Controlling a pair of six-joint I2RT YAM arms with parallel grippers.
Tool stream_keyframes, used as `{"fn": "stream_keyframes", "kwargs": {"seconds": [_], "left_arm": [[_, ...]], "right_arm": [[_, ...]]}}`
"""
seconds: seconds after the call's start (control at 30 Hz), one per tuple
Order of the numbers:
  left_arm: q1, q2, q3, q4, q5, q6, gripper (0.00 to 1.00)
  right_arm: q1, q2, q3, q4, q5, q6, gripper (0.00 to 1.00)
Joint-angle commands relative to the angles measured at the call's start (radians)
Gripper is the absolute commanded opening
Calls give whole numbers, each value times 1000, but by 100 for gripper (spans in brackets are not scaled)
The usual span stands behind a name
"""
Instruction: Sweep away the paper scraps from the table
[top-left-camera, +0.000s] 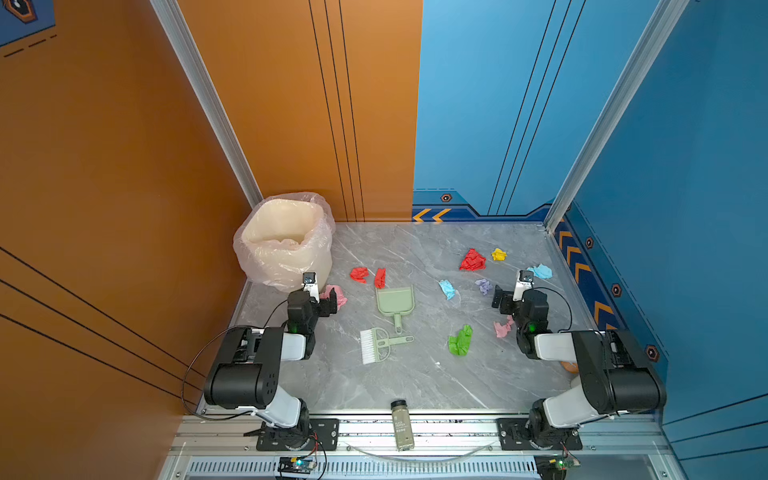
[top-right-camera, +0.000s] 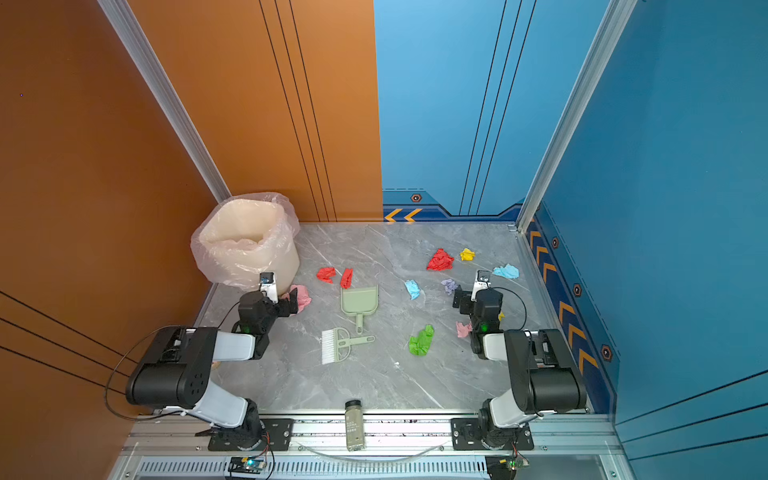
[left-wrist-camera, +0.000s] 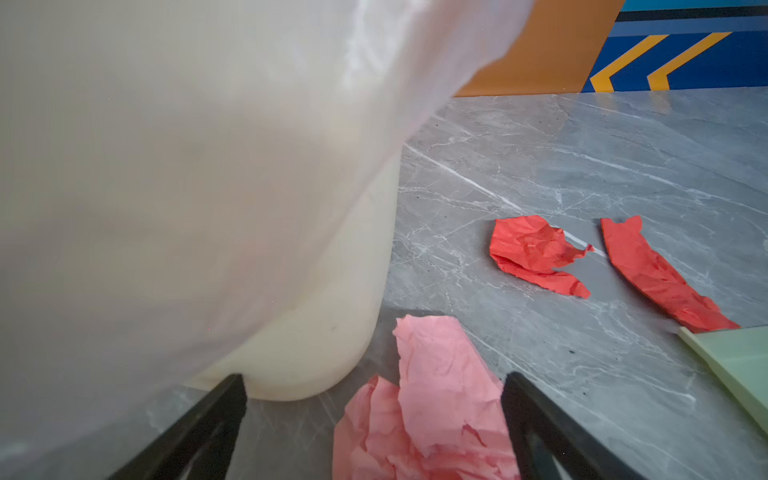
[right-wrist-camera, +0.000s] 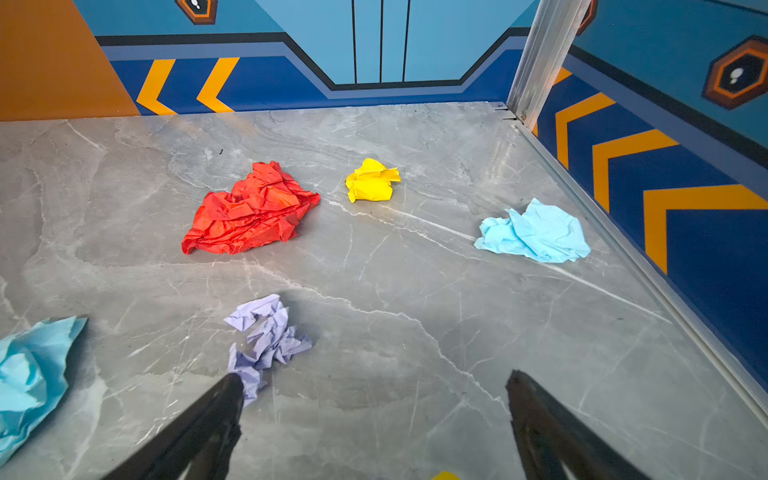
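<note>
Crumpled paper scraps lie scattered over the grey marble table (top-left-camera: 415, 374): two red ones (top-left-camera: 359, 274) by the dustpan, a big red wad (top-left-camera: 473, 260), yellow (top-left-camera: 498, 254), light blue (top-left-camera: 541, 271) (top-left-camera: 447, 289), lilac (top-left-camera: 483, 286), pink (top-left-camera: 503, 328) and green (top-left-camera: 460, 340). My left gripper (top-left-camera: 332, 300) (left-wrist-camera: 374, 382) is open, low over a pink scrap (left-wrist-camera: 436, 386) that lies between its fingers, beside the bin. My right gripper (top-left-camera: 498, 301) (right-wrist-camera: 374, 380) is open over bare table, with the lilac scrap (right-wrist-camera: 266, 332) at one fingertip.
A pale green dustpan (top-left-camera: 395, 302) and brush (top-left-camera: 376, 345) lie mid-table. A cream bin (top-left-camera: 286, 241) lined with a plastic bag stands at the back left corner. A spice bottle (top-left-camera: 402, 424) lies on the front aluminium rail. Walls close the back and right sides.
</note>
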Motion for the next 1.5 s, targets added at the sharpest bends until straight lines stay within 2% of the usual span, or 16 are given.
{"fn": "stream_keyframes", "kwargs": {"seconds": [0.0, 0.33, 0.57, 0.87, 1.0, 1.3, 1.47], "left_arm": [[3, 10, 21, 3, 16, 3, 98], [3, 9, 21, 4, 17, 4, 98], [0, 9, 21, 4, 19, 9, 98], [-29, 2, 4, 20, -33, 27, 98], [-38, 2, -2, 30, -51, 32, 98], [-76, -5, -81, 175, -53, 82, 98], [-77, -44, -144, 262, 4, 102, 98]], "right_arm": [[7, 9, 12, 12, 26, -11, 100], [13, 9, 8, 17, 41, -13, 100], [-19, 11, 15, 6, -23, 4, 100], [-16, 10, 16, 7, -17, 2, 100], [9, 8, 10, 18, 34, -12, 100], [31, -11, -29, 72, 67, -27, 100], [32, -105, -17, -33, 68, -24, 100]]}}
